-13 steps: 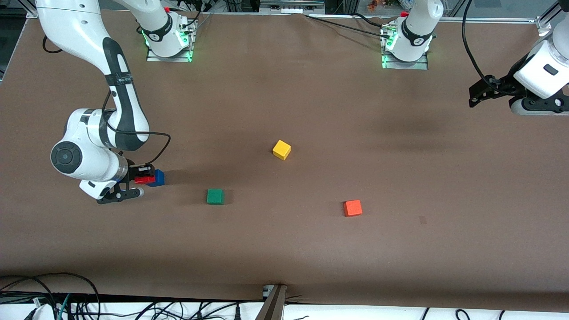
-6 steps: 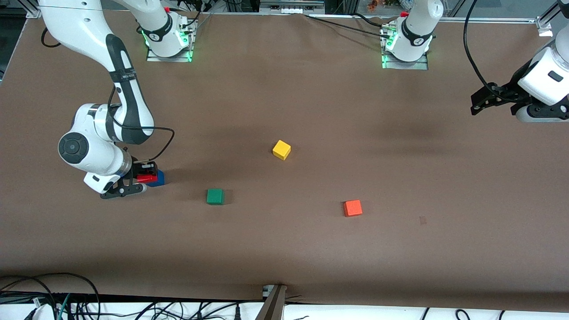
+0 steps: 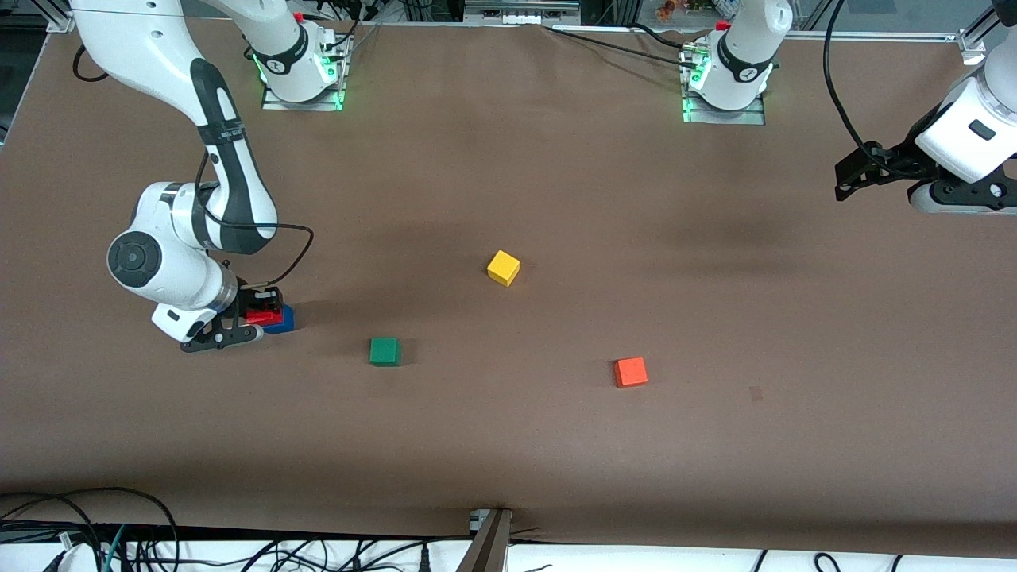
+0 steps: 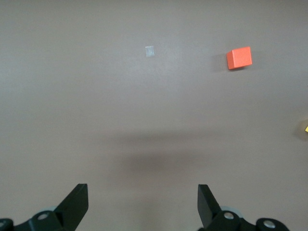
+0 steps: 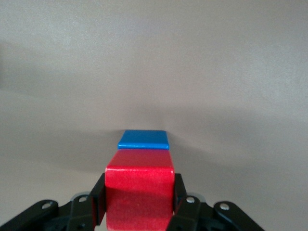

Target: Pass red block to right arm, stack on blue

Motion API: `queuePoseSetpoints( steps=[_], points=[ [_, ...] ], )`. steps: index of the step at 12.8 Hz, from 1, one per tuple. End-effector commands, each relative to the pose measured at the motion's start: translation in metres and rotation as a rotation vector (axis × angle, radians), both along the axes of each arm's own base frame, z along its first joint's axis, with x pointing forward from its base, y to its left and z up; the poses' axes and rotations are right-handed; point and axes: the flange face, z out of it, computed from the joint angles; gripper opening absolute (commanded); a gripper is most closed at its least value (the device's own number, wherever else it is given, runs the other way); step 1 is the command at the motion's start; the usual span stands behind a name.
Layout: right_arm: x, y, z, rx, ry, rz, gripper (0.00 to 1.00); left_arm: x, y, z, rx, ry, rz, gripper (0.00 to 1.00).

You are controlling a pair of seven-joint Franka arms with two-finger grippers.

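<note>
My right gripper (image 3: 263,314) is shut on the red block (image 3: 266,316), low over the table at the right arm's end. In the right wrist view the red block (image 5: 139,190) fills the space between the black fingers (image 5: 98,204), and the blue cube (image 5: 144,139) lies just ahead of it and lower. In the front view the red block overlaps the top edge of the blue cube (image 3: 282,321); I cannot tell whether they touch. My left gripper (image 3: 845,181) hangs open and holds nothing over the left arm's end of the table, and that arm waits. Its view shows the spread fingers (image 4: 77,204) over the table.
A yellow cube (image 3: 503,268) sits mid-table. A green cube (image 3: 384,351) lies nearer the front camera, beside the blue one. An orange cube (image 3: 631,372) rests toward the left arm's end, and the left wrist view shows that orange cube (image 4: 239,57) too.
My right gripper has shifted a little with the red block, bringing it closer over the blue cube. The left arm has drifted slightly, still open.
</note>
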Motion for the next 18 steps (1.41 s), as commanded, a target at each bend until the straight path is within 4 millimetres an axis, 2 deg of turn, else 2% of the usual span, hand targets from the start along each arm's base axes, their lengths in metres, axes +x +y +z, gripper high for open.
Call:
queuePoseSetpoints(
  steps=[1,3,4,5,8,10,14,18],
  points=[
    [-0.011,0.002,0.007,-0.003,-0.011,-0.004,0.19,0.0,0.005,0.007,-0.008,0.008,-0.018,1.0],
    [-0.011,0.001,0.006,-0.003,-0.01,-0.002,0.21,0.001,0.003,0.007,-0.009,0.008,-0.022,1.0],
    [-0.011,0.0,0.006,-0.004,-0.009,-0.004,0.51,0.001,0.003,0.007,-0.009,0.006,-0.023,1.0],
    [-0.01,0.0,0.007,-0.003,-0.008,-0.003,1.0,0.001,0.003,0.007,-0.014,0.007,-0.021,1.0],
    [-0.005,0.006,0.02,0.004,-0.015,0.007,1.0,0.001,0.003,0.006,-0.014,0.008,-0.021,1.0],
    [0.002,0.009,0.036,0.009,0.008,0.009,1.0,0.001,0.002,0.007,-0.014,0.005,-0.023,1.0],
    [0.018,0.015,0.084,0.02,0.071,0.019,1.0,0.001,0.002,0.007,-0.013,0.007,-0.024,1.0],
    [0.028,0.004,0.136,0.015,0.115,0.003,1.0,0.001,0.003,0.007,-0.011,0.007,-0.023,1.0]
  ],
)
